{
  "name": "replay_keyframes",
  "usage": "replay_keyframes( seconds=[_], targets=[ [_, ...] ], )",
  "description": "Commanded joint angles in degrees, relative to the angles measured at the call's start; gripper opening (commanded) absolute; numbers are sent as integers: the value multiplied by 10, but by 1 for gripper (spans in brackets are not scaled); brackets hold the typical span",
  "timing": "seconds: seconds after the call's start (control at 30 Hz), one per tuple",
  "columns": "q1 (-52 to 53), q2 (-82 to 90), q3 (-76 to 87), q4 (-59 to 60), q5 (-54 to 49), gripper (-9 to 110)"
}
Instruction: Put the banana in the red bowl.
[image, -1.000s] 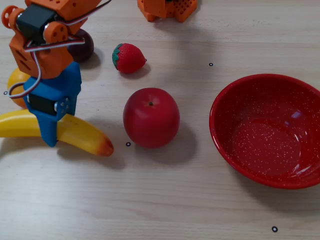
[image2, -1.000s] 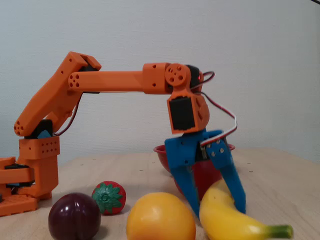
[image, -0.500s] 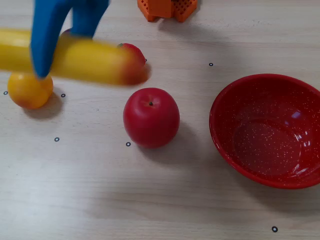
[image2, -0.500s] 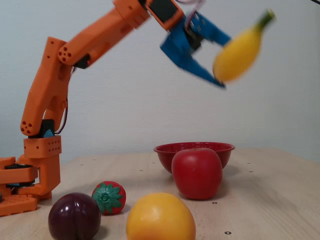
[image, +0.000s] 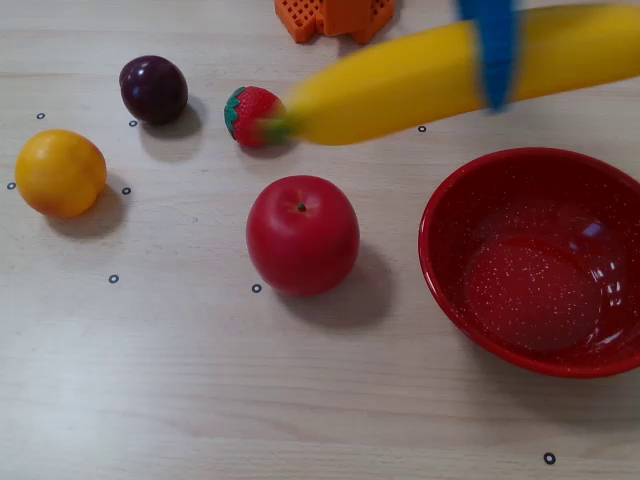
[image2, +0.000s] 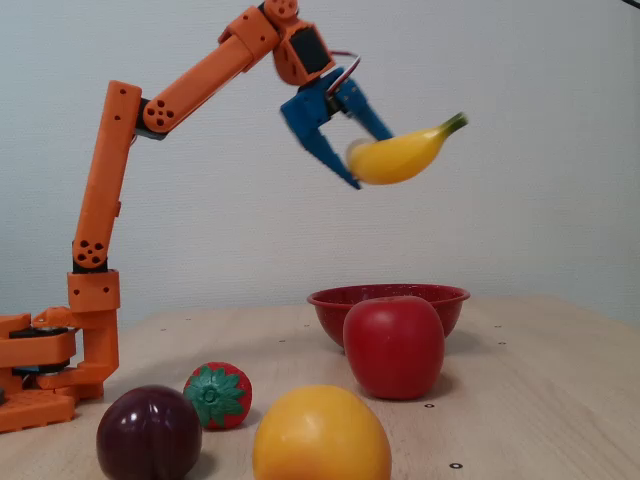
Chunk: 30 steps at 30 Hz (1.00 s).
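The long yellow banana (image: 400, 85) hangs high in the air, held across its middle by my blue gripper (image: 492, 70), which is shut on it. In the top-down fixed view it stretches from above the strawberry to the right edge, just beyond the far rim of the red bowl (image: 450, 205). From the side fixed view, the gripper (image2: 370, 160) and banana (image2: 405, 155) are well above the table, over the red bowl (image2: 440, 295), green stem end pointing up and right. The bowl holds nothing.
A red apple (image: 302, 235) sits left of the bowl. A strawberry (image: 255, 115), a dark plum (image: 153, 88) and an orange fruit (image: 60, 172) lie further left. The arm's orange base (image: 335, 15) stands at the far edge, seen on the left as base (image2: 40, 370).
The gripper lifted the banana off the table at the left and carried it up and rightward to above the bowl's far side. The fruit it hid earlier now show.
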Motion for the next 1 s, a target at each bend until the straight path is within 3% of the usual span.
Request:
replay_keyframes(
  seconds=[0.0, 0.27, 0.7, 0.73, 0.83, 0.97],
  targets=[
    [44, 38, -71, 2, -20, 0],
    [103, -101, -119, 0, -32, 0],
    [98, -243, -166, 3, -18, 0],
    [98, -246, -166, 8, -14, 2],
    [95, -256, -163, 23, -7, 30],
    [93, -274, -180, 35, 1, 32]
  ],
)
